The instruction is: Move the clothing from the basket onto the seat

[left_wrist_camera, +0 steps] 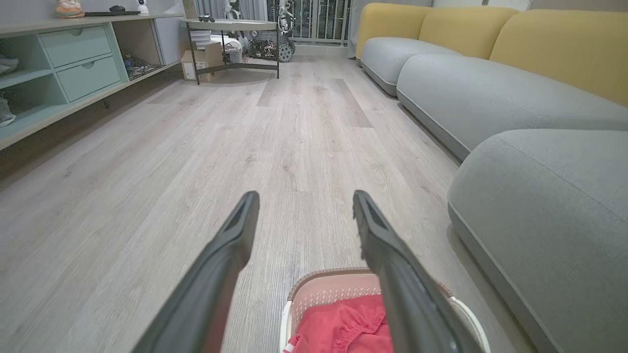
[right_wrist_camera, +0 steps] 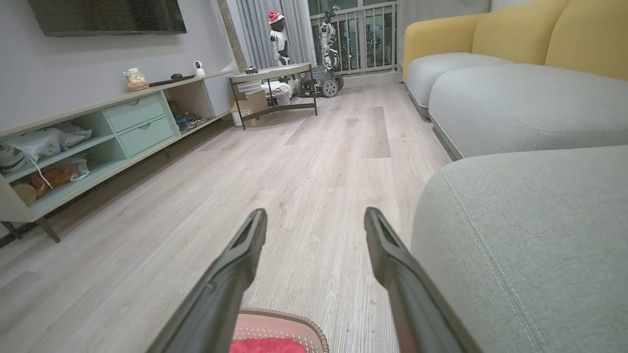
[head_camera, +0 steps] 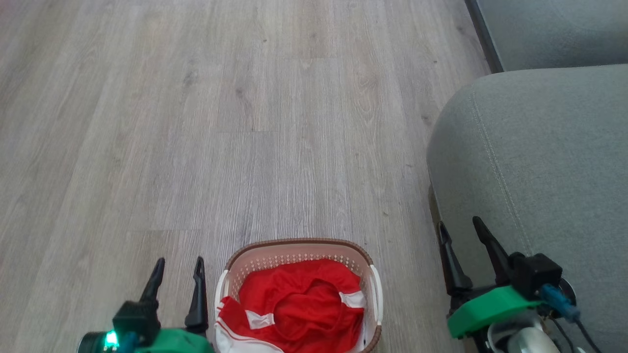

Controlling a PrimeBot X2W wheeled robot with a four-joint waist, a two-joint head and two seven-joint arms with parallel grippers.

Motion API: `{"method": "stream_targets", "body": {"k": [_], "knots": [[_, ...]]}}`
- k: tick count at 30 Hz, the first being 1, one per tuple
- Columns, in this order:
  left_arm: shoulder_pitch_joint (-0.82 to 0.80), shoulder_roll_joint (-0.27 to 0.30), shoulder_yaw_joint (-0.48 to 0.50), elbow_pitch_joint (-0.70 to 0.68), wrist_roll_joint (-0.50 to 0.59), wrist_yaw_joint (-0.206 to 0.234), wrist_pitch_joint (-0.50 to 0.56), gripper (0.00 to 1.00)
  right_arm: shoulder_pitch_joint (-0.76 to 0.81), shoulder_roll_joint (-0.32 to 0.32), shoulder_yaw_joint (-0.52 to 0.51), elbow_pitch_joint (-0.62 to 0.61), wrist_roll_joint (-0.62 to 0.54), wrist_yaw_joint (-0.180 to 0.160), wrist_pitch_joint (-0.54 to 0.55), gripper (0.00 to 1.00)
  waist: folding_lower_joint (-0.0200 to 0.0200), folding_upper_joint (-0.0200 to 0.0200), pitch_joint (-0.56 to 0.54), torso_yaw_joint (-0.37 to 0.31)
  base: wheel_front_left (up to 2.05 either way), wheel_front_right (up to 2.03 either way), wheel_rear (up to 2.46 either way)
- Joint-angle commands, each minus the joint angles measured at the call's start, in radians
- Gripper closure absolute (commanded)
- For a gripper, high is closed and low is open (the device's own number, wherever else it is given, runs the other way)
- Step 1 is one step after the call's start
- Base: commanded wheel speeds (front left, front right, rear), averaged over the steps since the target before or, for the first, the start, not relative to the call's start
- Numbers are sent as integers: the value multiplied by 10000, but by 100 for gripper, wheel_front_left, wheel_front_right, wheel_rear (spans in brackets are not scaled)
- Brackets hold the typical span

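Red clothing (head_camera: 299, 309) is heaped in the basket (head_camera: 299, 241), and both end effectors are released and empty.

The basket is found just right of the left end effector (head_camera: 179, 262) and left of the right end effector (head_camera: 460, 224), whose spread fingers hang at the seat (head_camera: 539, 162) corner. The left end effector is best lowered inside the rim onto a raised fold near the heap's middle, so that thin fabric is pinched and the perforated wall is not caught. Grey wood-plank floor (head_camera: 196, 122) stretches ahead of both; a shelf unit (left_wrist_camera: 78, 63) and yellow sofa backs (left_wrist_camera: 554, 44) are seen beyond.
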Motion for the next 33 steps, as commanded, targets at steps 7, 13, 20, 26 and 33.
{"method": "stream_targets", "body": {"k": [7,13,20,26,33], "knots": [[-132,73,236,-287,485,60,-214,0,-120,-108,350,-431,-481,81,-222,0,0,-1,-47,6,0,0,0],[-82,69,252,-278,486,45,-214,0,-85,-108,359,-424,-490,81,-222,0,0,-1,-61,-3,0,0,0],[-49,65,226,-288,496,27,-214,0,-65,-108,357,-443,-507,81,-222,0,0,-1,0,-2,0,0,0],[-151,64,180,-281,511,1,-214,0,-136,-108,326,-504,-527,81,-222,0,0,-1,224,-31,0,0,0],[-624,63,-99,-88,383,-194,-214,0,-312,-108,198,-751,-613,81,-222,0,0,-1,871,-76,0,0,0]]}}
